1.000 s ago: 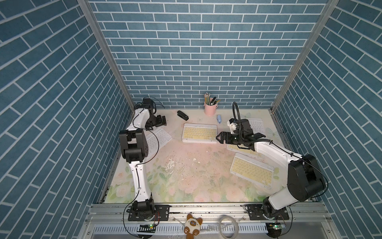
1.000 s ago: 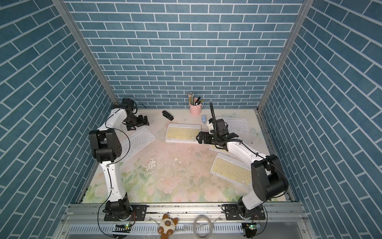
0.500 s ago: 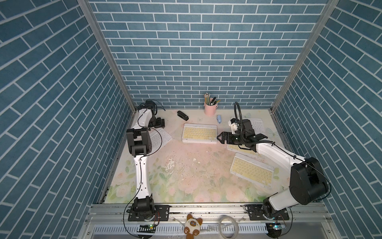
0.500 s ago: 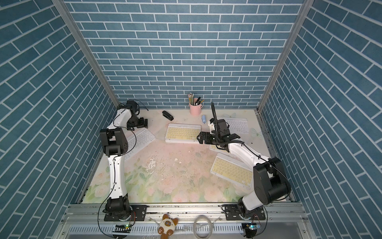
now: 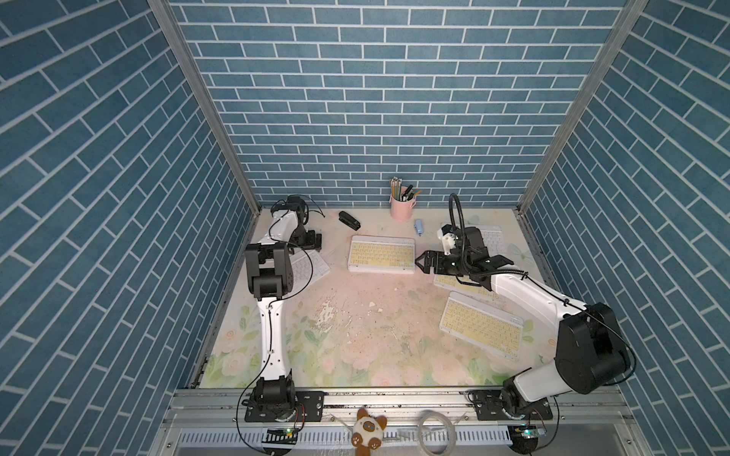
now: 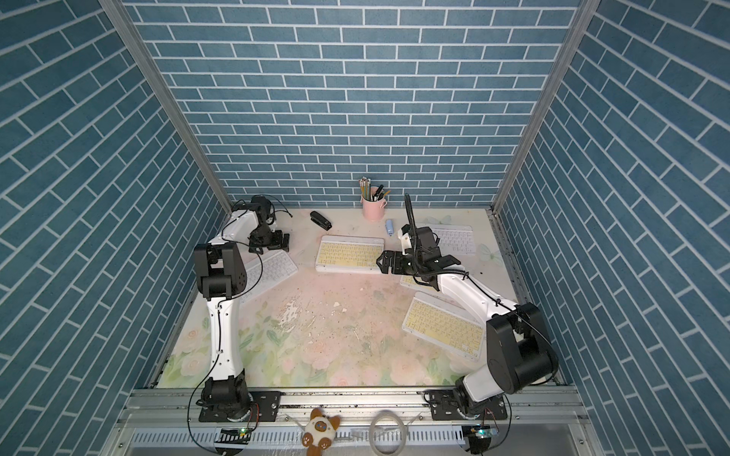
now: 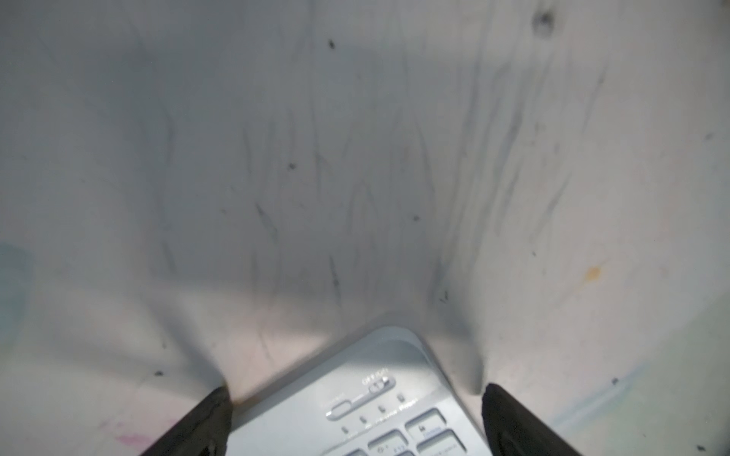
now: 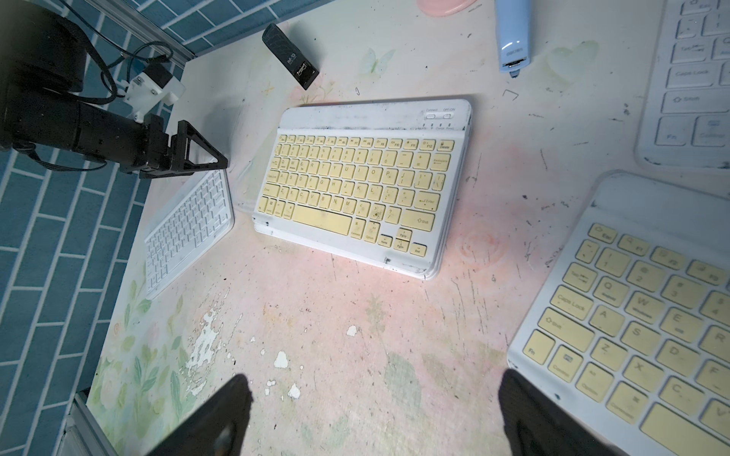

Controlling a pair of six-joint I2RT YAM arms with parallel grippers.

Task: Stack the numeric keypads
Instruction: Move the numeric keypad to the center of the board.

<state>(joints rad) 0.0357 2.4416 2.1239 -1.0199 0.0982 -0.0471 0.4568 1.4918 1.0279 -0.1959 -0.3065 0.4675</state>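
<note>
A yellow-keyed keypad (image 5: 381,254) (image 8: 355,185) lies mid-table on top of another. My right gripper (image 5: 420,262) (image 8: 375,379) hangs open just off its right end, over bare mat. A white keypad (image 5: 310,268) (image 8: 185,233) lies at the far left. My left gripper (image 5: 312,241) (image 7: 355,391) is open, with a corner of that keypad (image 7: 367,398) between its fingers. In both top views a white keypad (image 6: 454,239) lies at the back right, a yellow one (image 5: 454,281) is partly hidden under my right arm, and another yellow one (image 5: 482,325) lies at the front right.
A black stapler (image 5: 349,220), a pink pencil cup (image 5: 401,207) and a small blue stick-like item (image 5: 418,227) stand along the back. Blue brick walls close three sides. A metal rail (image 5: 395,398) runs along the front edge.
My left arm has swung its elbow in towards the table, and its gripper has come down a little over the white keypad's end. My right gripper has barely moved.
</note>
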